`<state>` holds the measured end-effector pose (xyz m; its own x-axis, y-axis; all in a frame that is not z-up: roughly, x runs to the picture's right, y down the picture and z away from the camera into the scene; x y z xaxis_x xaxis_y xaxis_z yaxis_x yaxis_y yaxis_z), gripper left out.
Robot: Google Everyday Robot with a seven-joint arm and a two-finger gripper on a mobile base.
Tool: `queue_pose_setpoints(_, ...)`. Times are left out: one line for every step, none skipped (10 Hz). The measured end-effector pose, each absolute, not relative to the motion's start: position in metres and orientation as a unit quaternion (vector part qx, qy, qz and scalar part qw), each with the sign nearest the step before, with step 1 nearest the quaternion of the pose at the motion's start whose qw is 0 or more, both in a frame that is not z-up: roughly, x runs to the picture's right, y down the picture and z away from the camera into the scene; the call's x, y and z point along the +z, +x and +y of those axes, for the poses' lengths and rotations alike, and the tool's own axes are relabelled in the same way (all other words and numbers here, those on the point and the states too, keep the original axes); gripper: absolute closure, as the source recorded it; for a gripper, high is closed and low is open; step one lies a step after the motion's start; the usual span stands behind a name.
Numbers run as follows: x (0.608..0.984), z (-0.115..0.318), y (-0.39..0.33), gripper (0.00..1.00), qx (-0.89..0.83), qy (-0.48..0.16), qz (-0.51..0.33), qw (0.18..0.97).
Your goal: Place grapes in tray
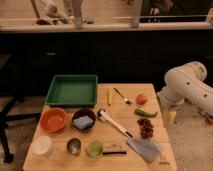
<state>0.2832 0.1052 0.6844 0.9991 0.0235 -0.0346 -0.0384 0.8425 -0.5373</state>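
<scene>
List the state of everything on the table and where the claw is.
Grapes: lying on the table's right side, not in the tray.
Tray: empty, back left.
Orange bowl: empty, upright.
Dark bowl: upright, a blue item inside.
Pepper: lying flat, just behind the grapes.
Claw: by the table's right edge, apart from the grapes.

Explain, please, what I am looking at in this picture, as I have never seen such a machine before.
There is one camera view, looking down at a wooden table. The white jointed shape on the right is a robot arm. Its tool hangs beside the table's right edge, near the grapes, which lie on the table, not held. At the far left is a green tray. Also there: an orange bowl, a dark bowl, a green pepper, an orange fruit and a spatula.
</scene>
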Motion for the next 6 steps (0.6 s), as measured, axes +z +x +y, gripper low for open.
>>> queue_pose_setpoints(0.686,0.105,0.284,0.06,0.003,-0.282,0.001,0.959)
queue_pose_setpoints(0.688,0.106,0.288,0.06,-0.03,-0.288,-0.019,0.957)
queue_pose_setpoints(0.692,0.109,0.295,0.06,-0.083,-0.299,-0.049,0.949)
queue_pose_setpoints(0.698,0.114,0.303,0.06,-0.117,-0.31,-0.067,0.941)
queue_pose_setpoints(0.701,0.115,0.306,0.06,-0.132,-0.316,-0.079,0.936)
queue_pose_setpoints(0.705,0.118,0.309,0.06,-0.151,-0.32,-0.096,0.931)
